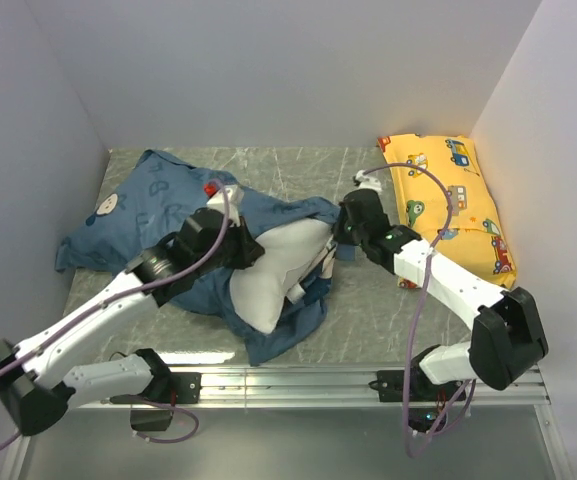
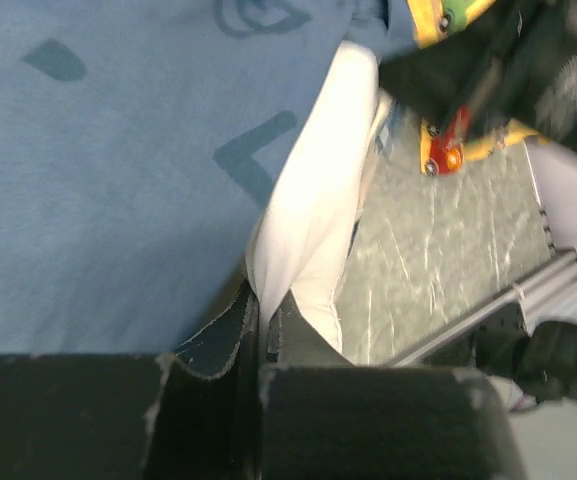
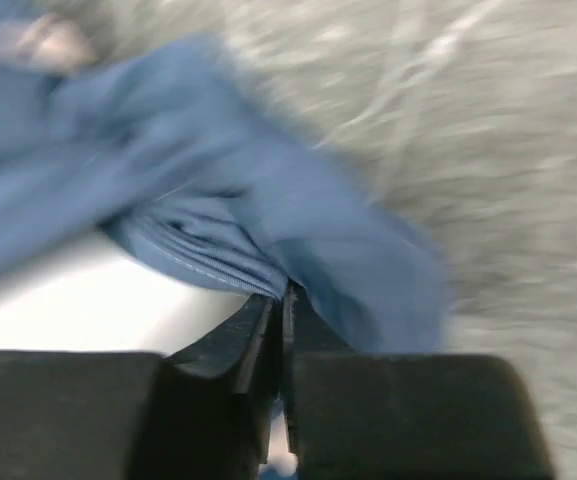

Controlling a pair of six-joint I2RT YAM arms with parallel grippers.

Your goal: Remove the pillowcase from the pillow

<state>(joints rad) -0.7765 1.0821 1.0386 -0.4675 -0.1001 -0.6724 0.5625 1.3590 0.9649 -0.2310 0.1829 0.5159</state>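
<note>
The pillowcase (image 1: 138, 215) lies bunched at centre-left of the top view, about half off. The pillow (image 1: 278, 270) shows one bare end at centre, with the rest apparently inside. The left gripper (image 2: 261, 318) pinches white pillow fabric, and the right gripper (image 3: 280, 300) is clamped on the blue hem.

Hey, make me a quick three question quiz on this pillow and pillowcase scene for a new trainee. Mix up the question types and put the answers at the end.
1. True or false: the pillow lies fully clear of the pillowcase.
2. The right gripper is shut on: A the pillow, B the pillowcase, C nothing.
3. On which side of the table does the yellow car-print pillow lie?

Key
1. False: blue fabric wraps around part of it.
2. B
3. The right side, towards the far end.
</note>
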